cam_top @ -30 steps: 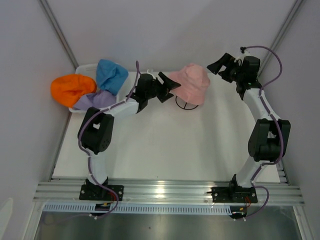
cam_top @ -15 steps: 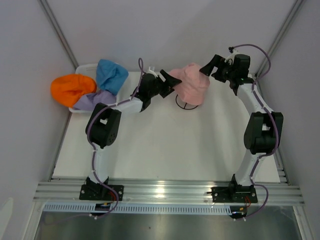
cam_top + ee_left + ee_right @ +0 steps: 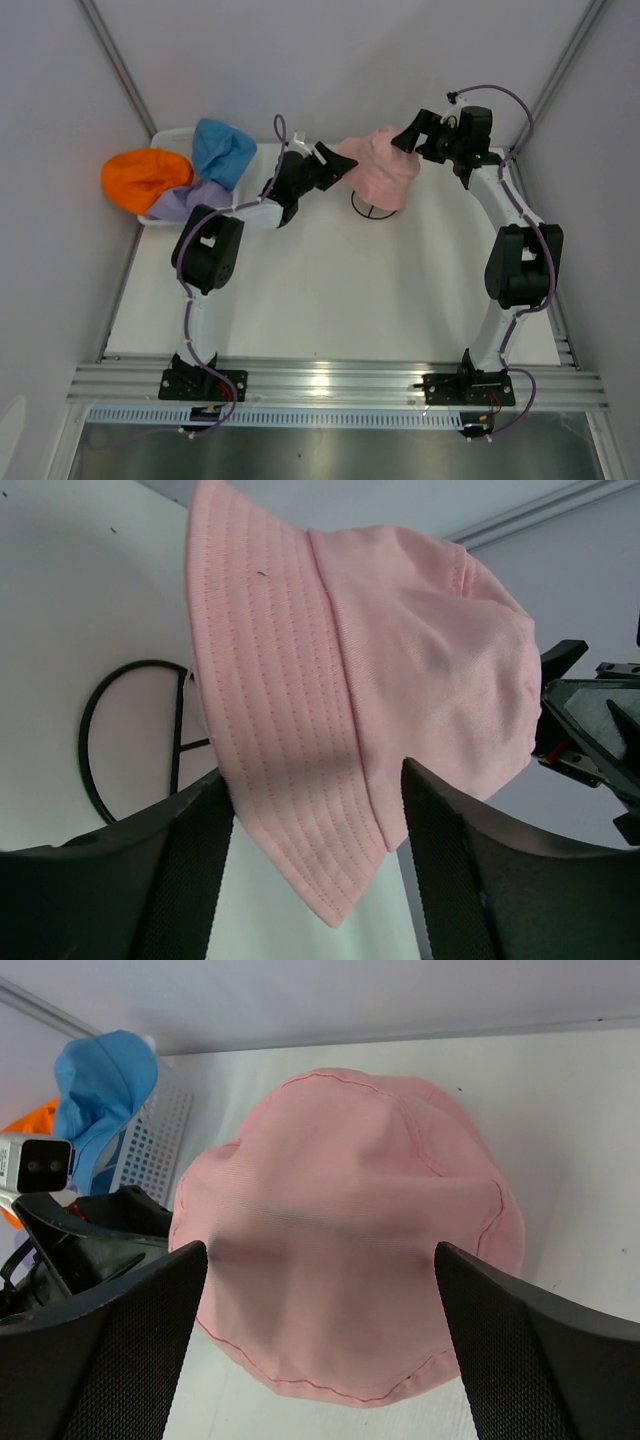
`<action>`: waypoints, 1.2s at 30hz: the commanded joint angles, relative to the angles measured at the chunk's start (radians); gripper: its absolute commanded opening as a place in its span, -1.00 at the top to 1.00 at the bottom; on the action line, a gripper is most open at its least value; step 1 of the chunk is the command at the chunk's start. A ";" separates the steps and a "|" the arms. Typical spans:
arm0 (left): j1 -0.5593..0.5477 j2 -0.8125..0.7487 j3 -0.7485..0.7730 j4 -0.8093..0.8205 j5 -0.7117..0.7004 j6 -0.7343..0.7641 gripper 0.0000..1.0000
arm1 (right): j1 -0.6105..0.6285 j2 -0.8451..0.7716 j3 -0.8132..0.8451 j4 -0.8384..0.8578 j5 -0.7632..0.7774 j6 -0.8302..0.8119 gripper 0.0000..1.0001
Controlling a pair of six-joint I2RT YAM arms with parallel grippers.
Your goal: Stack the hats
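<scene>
Pink soft fabric bucket hat (image 3: 385,172) is found seated on a black wire stand (image 3: 366,209) near the far edge of the white table (image 3: 320,290), slightly right of the middle. The brim hangs down over the stand. The stand's round base ring is seen flat on the table below the hat in the left wrist view.

Left gripper (image 3: 338,166) is positioned at the left side of the pink hat. Its jaws are spread apart and nothing is clamped. In the left wrist view the lower brim is seen between the two black fingers (image 3: 185,870). Contact with either finger cannot be told.

Right gripper (image 3: 408,136) is positioned at the far right side of the pink hat. Its jaws are spread wide and nothing is clamped. In the right wrist view the crown is seen between and beyond the two fingers (image 3: 520,1350). Contact cannot be told.

Blue fabric bucket hat (image 3: 222,150), bright orange fabric bucket hat (image 3: 143,178) and lavender fabric bucket hat (image 3: 190,201) are piled on a white plastic mesh basket (image 3: 172,134) at the far left corner. The orange one overhangs the left edge. The lavender one lies nearest the front, partly covered by the other two. All three are well apart from the pink hat.
</scene>
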 commanded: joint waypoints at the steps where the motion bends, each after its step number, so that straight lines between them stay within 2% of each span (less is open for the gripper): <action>1: 0.012 0.019 0.026 0.126 0.010 0.058 -0.35 | 0.004 -0.033 0.041 -0.001 0.019 -0.031 -0.99; 2: 0.014 0.024 0.033 0.126 0.010 0.059 -0.30 | 0.006 -0.033 0.041 -0.003 0.020 -0.033 -0.99; 5: 0.020 0.042 0.064 0.132 0.025 0.063 0.06 | 0.004 -0.032 0.041 -0.003 0.034 -0.030 -0.99; 6: 0.021 0.041 0.063 0.132 0.022 0.059 0.33 | 0.004 -0.032 0.041 0.000 0.034 -0.028 -0.99; 8: 0.030 0.041 0.063 0.126 0.025 0.059 0.58 | 0.004 -0.030 0.044 0.003 0.039 -0.021 -0.99; 9: 0.032 0.041 0.057 0.126 0.030 0.061 0.81 | 0.004 -0.029 0.046 0.003 0.037 -0.019 -0.99; 11: 0.041 0.024 0.027 0.131 0.033 0.061 0.98 | 0.006 -0.030 0.047 0.008 0.040 -0.018 -0.99; 18: 0.078 0.004 -0.014 0.295 0.179 0.001 0.99 | 0.006 -0.046 0.041 -0.029 0.075 -0.034 -0.99; 22: 0.087 -0.031 -0.068 0.309 0.168 -0.003 0.99 | -0.003 -0.087 0.006 -0.074 0.138 -0.077 -0.99; 24: 0.089 -0.024 -0.057 0.260 0.170 0.018 0.99 | -0.040 -0.124 -0.020 -0.072 0.160 -0.032 -0.99; 30: 0.089 0.016 -0.037 0.160 0.151 0.046 0.99 | -0.210 -0.233 -0.296 0.202 0.043 0.287 -0.99; 36: 0.075 0.061 -0.037 0.108 0.111 0.016 0.99 | -0.220 -0.176 -0.407 0.356 0.002 0.427 -0.99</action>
